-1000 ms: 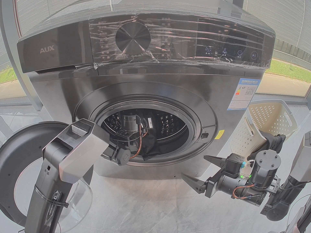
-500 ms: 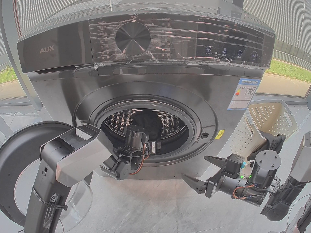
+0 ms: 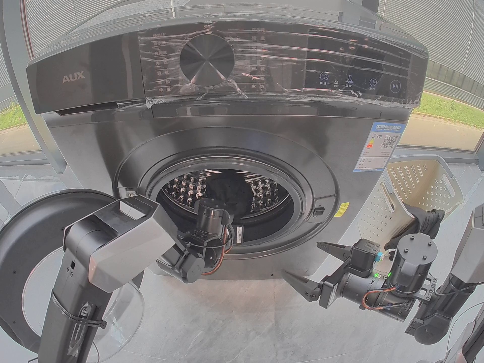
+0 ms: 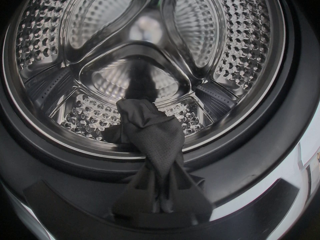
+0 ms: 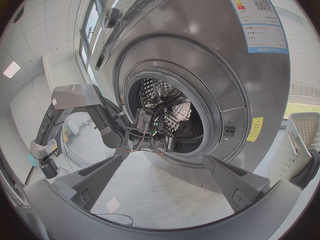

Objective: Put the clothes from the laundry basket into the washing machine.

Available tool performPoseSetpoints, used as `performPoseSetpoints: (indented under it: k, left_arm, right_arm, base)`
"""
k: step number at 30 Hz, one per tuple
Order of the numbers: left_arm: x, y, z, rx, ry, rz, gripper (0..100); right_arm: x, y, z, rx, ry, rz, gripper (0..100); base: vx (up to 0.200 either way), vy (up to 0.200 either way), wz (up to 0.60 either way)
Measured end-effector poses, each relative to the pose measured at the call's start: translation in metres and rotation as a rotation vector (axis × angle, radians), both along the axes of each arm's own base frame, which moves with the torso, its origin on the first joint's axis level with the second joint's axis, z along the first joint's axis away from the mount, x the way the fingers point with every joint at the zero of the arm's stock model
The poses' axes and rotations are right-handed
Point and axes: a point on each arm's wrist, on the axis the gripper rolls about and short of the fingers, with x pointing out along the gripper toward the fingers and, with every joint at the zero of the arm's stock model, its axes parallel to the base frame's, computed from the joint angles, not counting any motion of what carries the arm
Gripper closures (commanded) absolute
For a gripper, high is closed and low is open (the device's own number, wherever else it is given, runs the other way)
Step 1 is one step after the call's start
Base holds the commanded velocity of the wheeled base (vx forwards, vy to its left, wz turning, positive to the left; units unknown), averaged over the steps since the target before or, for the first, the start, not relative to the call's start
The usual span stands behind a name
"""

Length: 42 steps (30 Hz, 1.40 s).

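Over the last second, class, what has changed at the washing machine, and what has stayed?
The left claw has pulled back out of the drum to its rim and lower; black cloth lies over the door seal before it. The open right claw, the laundry basket and the dark garment on its rim stayed put.

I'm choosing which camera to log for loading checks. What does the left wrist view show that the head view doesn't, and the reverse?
Left wrist view: deep inside the drum, its back wall and paddles, with the black garment crossing the dark door seal. Head view: the control dial, the swung-open door, the open right gripper above the floor, and the laundry basket with dark clothes over its rim. Shared: the perforated drum mouth and that black garment in it.
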Motion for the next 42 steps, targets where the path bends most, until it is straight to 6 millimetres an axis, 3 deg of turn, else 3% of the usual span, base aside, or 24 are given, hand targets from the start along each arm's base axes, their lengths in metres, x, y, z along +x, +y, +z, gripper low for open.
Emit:
performPoseSetpoints:
  k: [8, 16, 22, 23, 42]
  left_arm:
    - [0.020, -0.003, 0.022, -0.080, -0.103, 0.039, 100]
    - [0.051, 0.008, 0.052, -0.174, -0.268, 0.126, 100]
    - [0.059, 0.014, 0.054, -0.184, -0.294, 0.147, 100]
    - [0.060, 0.015, 0.053, -0.185, -0.295, 0.149, 0]
    - [0.049, 0.011, 0.041, -0.162, -0.255, 0.133, 0]
  right_arm:
    - [0.000, 0.000, 0.000, 0.000, 0.000, 0.000, 0]
    - [0.000, 0.000, 0.000, -0.001, 0.001, 0.000, 0]
    - [0.000, -0.001, 0.000, -0.002, 0.001, -0.001, 0]
    - [0.000, 0.000, 0.000, -0.001, 0.001, -0.001, 0]
    - [0.000, 0.000, 0.000, -0.002, 0.002, -0.001, 0]
  base:
    - [0.000, 0.000, 0.00]
    - [0.000, 0.000, 0.00]
    - [0.000, 0.000, 0.00]
    - [0.000, 0.000, 0.00]
    - [0.000, 0.000, 0.00]
